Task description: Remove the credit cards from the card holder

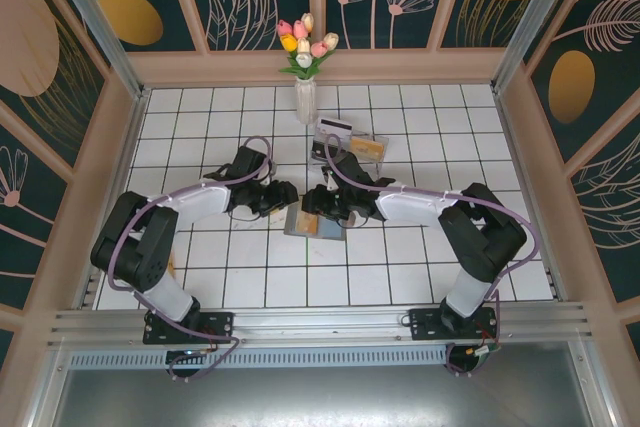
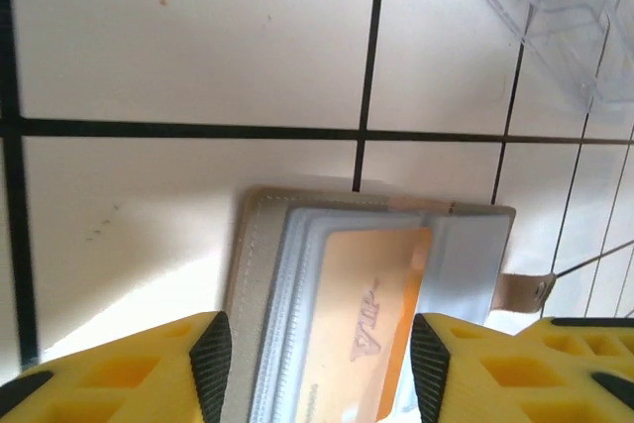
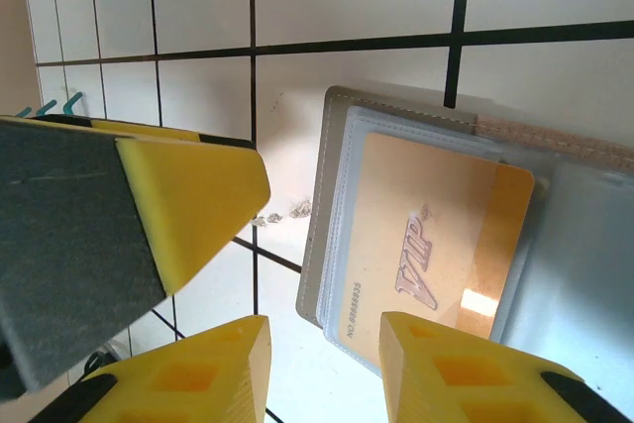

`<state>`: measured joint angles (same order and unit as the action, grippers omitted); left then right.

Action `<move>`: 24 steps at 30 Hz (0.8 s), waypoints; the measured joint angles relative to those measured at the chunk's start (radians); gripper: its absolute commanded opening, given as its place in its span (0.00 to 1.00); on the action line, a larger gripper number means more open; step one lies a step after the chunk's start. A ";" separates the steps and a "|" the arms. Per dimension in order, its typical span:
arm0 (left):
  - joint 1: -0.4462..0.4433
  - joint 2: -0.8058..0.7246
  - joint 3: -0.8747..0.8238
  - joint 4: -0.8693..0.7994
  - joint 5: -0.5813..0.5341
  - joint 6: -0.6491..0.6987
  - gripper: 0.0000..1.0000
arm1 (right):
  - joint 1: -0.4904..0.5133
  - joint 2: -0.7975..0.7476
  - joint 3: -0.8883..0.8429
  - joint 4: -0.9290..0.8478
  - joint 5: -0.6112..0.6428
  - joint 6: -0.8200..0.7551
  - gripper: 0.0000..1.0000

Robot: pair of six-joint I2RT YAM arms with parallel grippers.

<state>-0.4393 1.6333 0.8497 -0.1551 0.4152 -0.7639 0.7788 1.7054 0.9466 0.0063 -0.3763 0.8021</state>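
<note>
The grey card holder [image 1: 315, 224] lies open on the white tiles between both grippers. A gold credit card marked VIP [image 2: 371, 324] sits in its sleeve, partly slid out [image 3: 436, 245]. My left gripper [image 2: 319, 369] hangs open just over the card holder [image 2: 258, 274], its black pads [image 2: 210, 364] on either side of the card's panel, gripping nothing. From the other side my right gripper [image 3: 322, 364] is open too. One of its yellow fingers [image 3: 446, 369] covers the card's near corner; whether it touches I cannot tell. In the top view the left gripper [image 1: 285, 197] and the right gripper [image 1: 320, 209] nearly meet.
A clear plastic tray [image 1: 350, 142] holding three cards stands behind the holder, and its edge shows in the left wrist view [image 2: 555, 7]. A white vase of tulips [image 1: 305, 97] is at the back. Frame posts and low walls ring the tiled floor.
</note>
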 measured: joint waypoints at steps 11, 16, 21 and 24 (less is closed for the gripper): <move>0.008 -0.039 0.000 -0.017 0.002 0.025 0.24 | -0.011 -0.038 -0.075 0.013 0.066 0.054 0.32; -0.011 -0.034 0.002 -0.013 0.041 0.034 0.16 | -0.025 -0.050 -0.108 0.024 0.077 0.096 0.26; -0.032 0.016 0.015 -0.013 0.061 0.048 0.09 | -0.026 -0.049 -0.111 0.037 0.080 0.118 0.24; -0.034 0.044 0.018 -0.014 0.075 0.055 0.05 | -0.026 -0.040 -0.111 0.047 0.080 0.122 0.23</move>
<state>-0.4736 1.6775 0.8680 -0.1692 0.4904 -0.7090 0.7532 1.6657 0.8356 0.0532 -0.2962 0.9237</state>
